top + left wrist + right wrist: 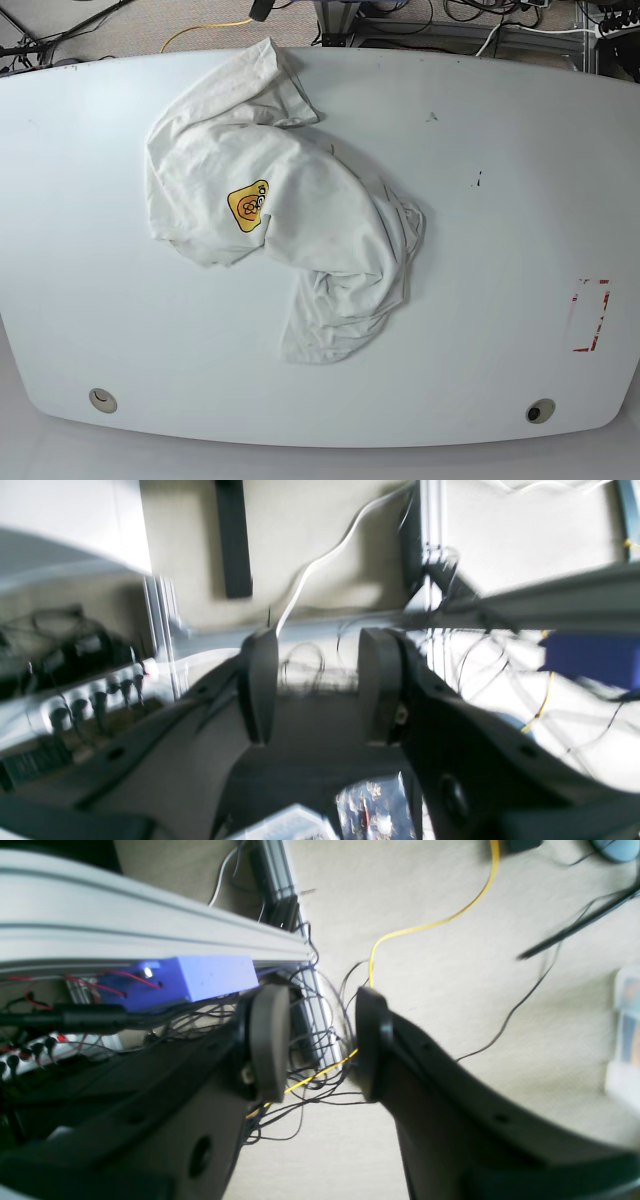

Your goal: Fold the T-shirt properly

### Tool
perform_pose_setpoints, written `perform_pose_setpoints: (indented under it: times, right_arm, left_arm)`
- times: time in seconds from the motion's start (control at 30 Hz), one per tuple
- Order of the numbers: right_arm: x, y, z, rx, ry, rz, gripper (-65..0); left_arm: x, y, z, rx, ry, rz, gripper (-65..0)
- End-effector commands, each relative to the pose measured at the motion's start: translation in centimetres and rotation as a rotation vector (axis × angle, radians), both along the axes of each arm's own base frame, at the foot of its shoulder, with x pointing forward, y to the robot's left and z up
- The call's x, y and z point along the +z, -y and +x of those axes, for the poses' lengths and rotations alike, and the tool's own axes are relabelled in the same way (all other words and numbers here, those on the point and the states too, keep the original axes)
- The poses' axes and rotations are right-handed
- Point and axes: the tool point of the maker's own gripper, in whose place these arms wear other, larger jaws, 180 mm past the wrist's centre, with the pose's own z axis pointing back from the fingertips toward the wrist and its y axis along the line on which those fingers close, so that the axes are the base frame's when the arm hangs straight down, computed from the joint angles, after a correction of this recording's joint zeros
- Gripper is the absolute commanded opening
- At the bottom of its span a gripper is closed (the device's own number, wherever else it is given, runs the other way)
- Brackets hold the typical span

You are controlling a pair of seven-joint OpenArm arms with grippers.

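The white T-shirt point(300, 210) lies crumpled on the white table point(500, 180), left of centre in the base view. Its small yellow-orange logo point(249, 205) faces up, and one bunched end trails toward the near edge. Neither arm shows in the base view. In the left wrist view my left gripper point(318, 645) is open with nothing between its dark fingers point(260, 680), facing the floor and frame rails. My right gripper point(320, 1000) is also open and empty, hanging over floor cables in the right wrist view. No cloth appears in either wrist view.
A red-outlined rectangle point(591, 315) marks the table's right side. Two round holes point(101, 399) point(540, 411) sit near the front edge. Off the table are aluminium rails point(150, 930), a blue box point(200, 977), a yellow cable point(430, 922) and tangled black wires.
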Motion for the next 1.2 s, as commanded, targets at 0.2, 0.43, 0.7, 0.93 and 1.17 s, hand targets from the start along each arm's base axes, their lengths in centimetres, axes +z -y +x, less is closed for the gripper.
perform_pose_setpoints:
  times: [0.2, 0.43, 0.7, 0.93, 1.17]
  right_arm:
    - [6.1, -0.1, 6.4, 0.065, 0.213, -0.028, -44.1]
    - [8.8, 0.2, 10.6, 0.087, 0.344, -0.057, -44.1]
    - [9.3, 1.8, 17.6, 0.079, 0.516, -0.11, -43.3]
    - [8.5, 5.1, 23.8, 0.068, 0.501, -0.187, -34.1]
    - [9.3, 7.4, 29.1, 0.159, 0.483, -0.222, -21.9]
  left_arm:
    - [6.3, 1.2, 2.4, -0.028, 0.129, 0.0, -40.4]
    - [8.1, 1.0, 4.2, -0.003, 0.201, 0.018, -40.3]
    - [8.5, 1.9, 6.8, -0.007, 0.275, -0.002, -28.7]
    - [8.8, 2.1, 8.9, -0.012, 0.334, -0.004, -22.8]
    - [9.2, 2.2, 10.6, -0.012, 0.387, -0.008, -22.6]
